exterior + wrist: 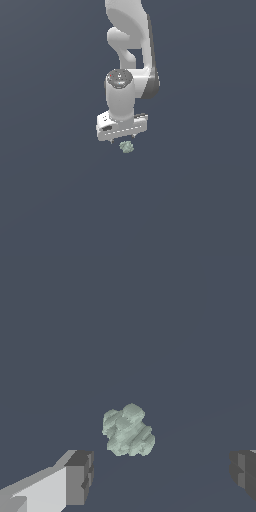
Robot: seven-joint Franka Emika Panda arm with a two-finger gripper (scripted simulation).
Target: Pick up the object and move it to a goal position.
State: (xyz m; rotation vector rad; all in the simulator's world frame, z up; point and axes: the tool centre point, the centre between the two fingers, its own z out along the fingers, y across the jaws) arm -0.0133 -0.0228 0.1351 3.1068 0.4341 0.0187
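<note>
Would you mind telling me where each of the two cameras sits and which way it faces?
Exterior view: off the arm, high up, looking down on the white arm, the gripper and the pale green clump on the grey floor.
Wrist view: on the wrist, looking along the open gripper toward the floor; the two dark fingertips and the left finger's pale body show, the clump lying beyond them, untouched.
Shared: the clump, the gripper and the floor.
</note>
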